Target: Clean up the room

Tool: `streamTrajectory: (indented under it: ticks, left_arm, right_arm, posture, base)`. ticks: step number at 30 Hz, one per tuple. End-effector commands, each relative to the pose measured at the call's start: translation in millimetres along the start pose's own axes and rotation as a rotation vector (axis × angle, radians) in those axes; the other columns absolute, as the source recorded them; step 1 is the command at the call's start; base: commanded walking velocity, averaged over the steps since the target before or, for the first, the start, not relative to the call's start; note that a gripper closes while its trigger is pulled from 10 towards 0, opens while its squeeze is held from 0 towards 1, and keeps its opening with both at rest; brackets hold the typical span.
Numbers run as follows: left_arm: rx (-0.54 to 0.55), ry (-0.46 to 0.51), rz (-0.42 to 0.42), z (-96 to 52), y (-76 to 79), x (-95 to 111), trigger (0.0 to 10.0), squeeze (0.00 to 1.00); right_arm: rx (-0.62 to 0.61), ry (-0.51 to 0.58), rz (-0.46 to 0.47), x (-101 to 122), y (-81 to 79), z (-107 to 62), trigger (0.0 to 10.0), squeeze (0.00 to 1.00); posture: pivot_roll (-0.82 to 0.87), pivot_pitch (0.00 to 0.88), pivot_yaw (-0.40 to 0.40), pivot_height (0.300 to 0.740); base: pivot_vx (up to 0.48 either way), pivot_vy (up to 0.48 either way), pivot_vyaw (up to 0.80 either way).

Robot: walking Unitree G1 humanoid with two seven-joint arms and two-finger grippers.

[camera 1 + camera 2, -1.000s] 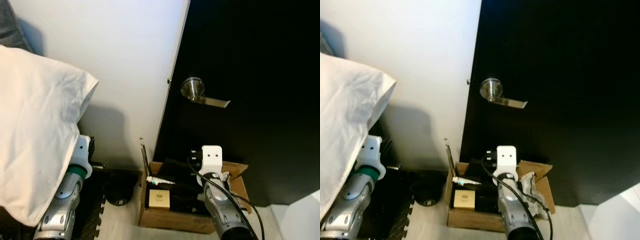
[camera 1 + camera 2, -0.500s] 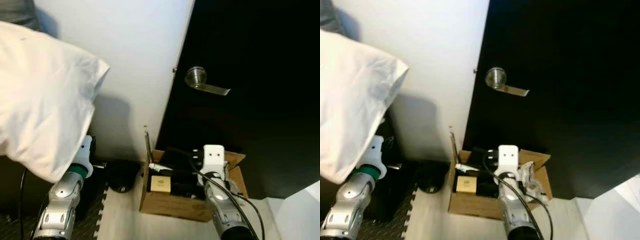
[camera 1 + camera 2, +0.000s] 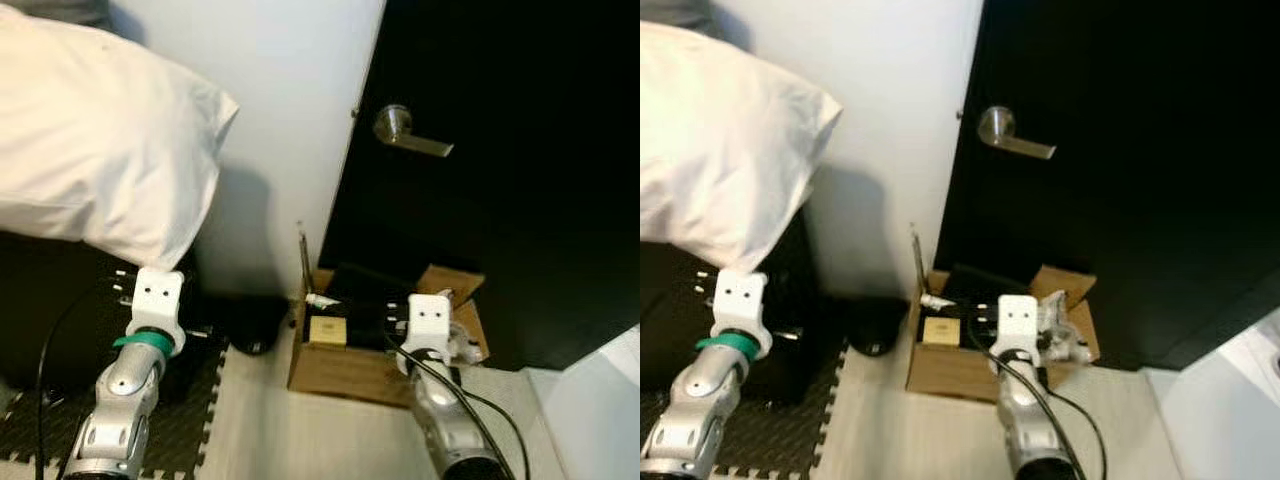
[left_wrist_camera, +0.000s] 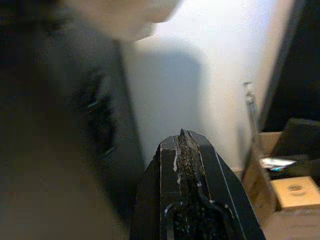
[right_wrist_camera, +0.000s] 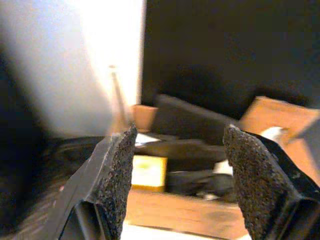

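Cardboard box (image 3: 345, 372) against the black door (image 3: 500, 200) blocks floor; pillow (image 3: 90, 150) overhangs left.

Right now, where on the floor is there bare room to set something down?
The pale floor strip between the dark foam mat and the cardboard box is bare, as is the floor in front of the box. The box itself is crowded, and a black cap sits by the wall.
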State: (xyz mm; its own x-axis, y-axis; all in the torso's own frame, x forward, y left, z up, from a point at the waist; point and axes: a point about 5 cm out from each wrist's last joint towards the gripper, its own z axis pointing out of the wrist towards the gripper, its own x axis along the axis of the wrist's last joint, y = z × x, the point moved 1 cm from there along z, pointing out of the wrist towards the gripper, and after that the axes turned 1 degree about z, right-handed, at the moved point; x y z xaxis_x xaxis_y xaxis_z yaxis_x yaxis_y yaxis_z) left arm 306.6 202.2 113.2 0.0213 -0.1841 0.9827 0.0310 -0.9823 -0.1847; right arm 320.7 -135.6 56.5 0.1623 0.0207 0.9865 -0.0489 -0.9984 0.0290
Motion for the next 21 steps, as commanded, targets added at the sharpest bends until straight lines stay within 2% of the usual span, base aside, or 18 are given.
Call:
streamTrajectory:
  ticks: [1, 11, 21]
  left_arm:
    - [-0.012, -0.014, -0.004, -1.8, 3.5, -3.9, 10.0, 0.00]
    - [-0.007, -0.015, 0.000, 0.6, 1.7, -2.6, 10.0, 0.00]
    - [-0.004, -0.034, 0.028, 0.7, 2.4, -6.3, 10.0, 0.00]
  right_arm:
    - [-0.022, -0.024, -0.016, -6.0, 8.3, -1.9, 10.0, 0.00]
    - [-0.024, -0.029, -0.014, -5.8, 8.6, -0.5, 10.0, 0.00]
    - [-0.038, -0.034, -0.007, -6.1, 10.2, 0.5, 10.0, 0.00]
  posture:
    - [0.19, 0.000, -0.025, 0.740]
    - [0.19, 0.000, -0.023, 0.740]
    - [0.19, 0.000, -0.025, 0.740]
  base:
    - [-0.281, 0.000, 0.00]
    - [-0.279, 0.000, 0.00]
    - [0.000, 0.000, 0.00]
